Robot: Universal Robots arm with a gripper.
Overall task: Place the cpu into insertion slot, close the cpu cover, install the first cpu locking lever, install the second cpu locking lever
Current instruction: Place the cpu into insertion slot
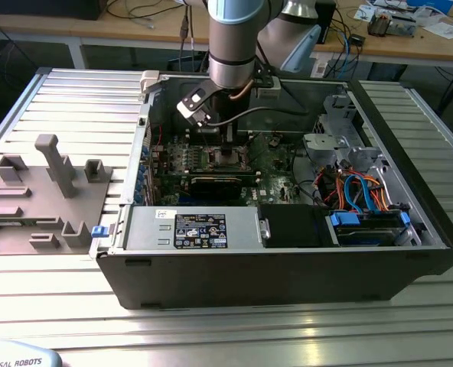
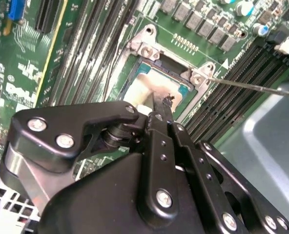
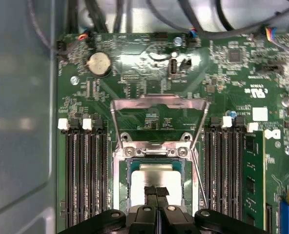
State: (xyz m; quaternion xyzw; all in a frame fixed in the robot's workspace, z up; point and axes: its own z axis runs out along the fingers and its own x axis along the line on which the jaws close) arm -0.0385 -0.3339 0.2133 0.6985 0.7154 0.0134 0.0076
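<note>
With its 2 fingers pinched together on nothing, the gripper (image 3: 156,190) hovers at the chip (image 3: 152,175) lying in the socket (image 3: 120,195), where I judge only a light, centred, straight-down touch keeps it flat.

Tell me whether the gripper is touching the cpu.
Cannot tell. In the first wrist view the gripper overlaps the cpu top, but neither contact nor a gap shows plainly.

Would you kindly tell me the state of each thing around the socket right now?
cpu: lying in the insertion slot, uncovered.
cpu cover: swung open.
locking lever: released, sticking out.
gripper: shut, tips at the cpu's top.
computer case: side open.
</note>
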